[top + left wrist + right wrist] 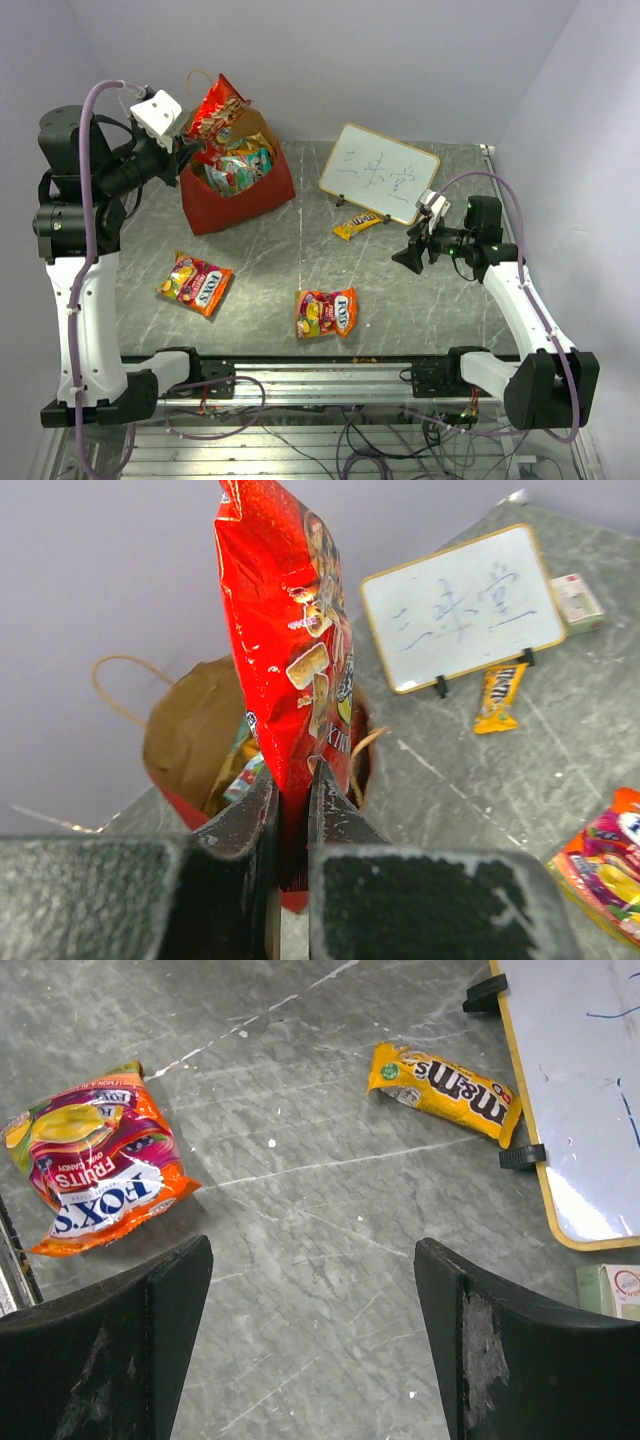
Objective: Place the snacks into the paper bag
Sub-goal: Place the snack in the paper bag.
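Observation:
The red paper bag (240,195) stands at the back left, its brown inside (190,730) holding several snacks (238,165). My left gripper (195,150) (295,770) is shut on the bottom edge of a bright red snack bag (218,110) (285,630), which sticks upright over the bag's mouth. Two orange Fox's packets (197,283) (325,312) lie on the table in front. A yellow M&M's pack (357,226) (445,1090) lies by the whiteboard. My right gripper (408,260) (312,1250) hovers open over bare table between the pack and one Fox's packet (95,1165).
A whiteboard (380,172) (590,1090) with writing leans on its feet at the back right. A small white box (578,602) (610,1290) sits beside it. The bag's tan loop handle (115,685) sticks out on its far side. Walls close in the back and right.

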Controlling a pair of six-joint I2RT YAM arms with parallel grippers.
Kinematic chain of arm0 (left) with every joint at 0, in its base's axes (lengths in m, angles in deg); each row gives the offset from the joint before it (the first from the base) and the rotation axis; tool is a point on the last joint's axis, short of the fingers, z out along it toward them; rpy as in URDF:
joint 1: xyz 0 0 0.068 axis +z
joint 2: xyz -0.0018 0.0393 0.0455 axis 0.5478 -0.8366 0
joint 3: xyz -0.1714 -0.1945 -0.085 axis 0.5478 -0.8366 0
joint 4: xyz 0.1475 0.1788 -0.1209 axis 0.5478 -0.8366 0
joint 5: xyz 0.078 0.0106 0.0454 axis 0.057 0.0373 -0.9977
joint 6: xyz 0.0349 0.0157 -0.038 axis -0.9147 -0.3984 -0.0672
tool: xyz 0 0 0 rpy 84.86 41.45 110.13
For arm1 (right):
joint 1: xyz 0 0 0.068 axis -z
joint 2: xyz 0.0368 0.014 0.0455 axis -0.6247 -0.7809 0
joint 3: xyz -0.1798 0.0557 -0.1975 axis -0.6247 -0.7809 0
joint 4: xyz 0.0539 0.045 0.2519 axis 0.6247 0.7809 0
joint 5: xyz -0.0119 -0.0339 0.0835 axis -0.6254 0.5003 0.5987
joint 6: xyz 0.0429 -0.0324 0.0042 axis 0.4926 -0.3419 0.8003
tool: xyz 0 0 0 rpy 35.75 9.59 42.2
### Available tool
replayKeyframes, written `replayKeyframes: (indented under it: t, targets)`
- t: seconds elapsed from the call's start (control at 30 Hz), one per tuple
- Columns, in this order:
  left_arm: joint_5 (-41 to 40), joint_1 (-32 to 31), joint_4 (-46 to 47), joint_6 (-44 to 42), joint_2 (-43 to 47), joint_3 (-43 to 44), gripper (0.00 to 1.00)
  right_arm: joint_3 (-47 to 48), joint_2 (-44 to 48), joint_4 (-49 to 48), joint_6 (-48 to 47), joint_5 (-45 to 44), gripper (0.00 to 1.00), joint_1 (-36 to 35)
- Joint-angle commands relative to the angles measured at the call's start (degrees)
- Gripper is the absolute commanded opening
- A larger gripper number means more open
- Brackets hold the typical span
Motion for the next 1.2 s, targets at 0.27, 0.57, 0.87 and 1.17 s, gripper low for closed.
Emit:
replayKeyframes:
  t: [0.27, 0.57, 0.87, 1.17]
  targets:
    - [-12.11, 0.67, 1.76, -9.61, -5.15, 0.72, 0.07, 0.54, 1.73, -1.08, 1.67, 1.29, 0.88, 2.97]
    - [-11.31, 0.6, 1.62, -19.07, -12.82, 0.61, 0.07, 0.12, 2.57, -0.86, 1.57, 2.4, 0.92, 4.34]
    - [-9.82, 0.49, 0.05, -23.31, -22.76, 5.76, 0.07, -0.21, 2.83, -0.69, 1.0, 2.93, 0.93, 5.08]
    - [-10.64, -0.26, -8.87, -27.04, -34.88, 14.47, 0.07, -0.56, 2.42, -0.71, 0.66, 3.31, 0.94, 5.1]
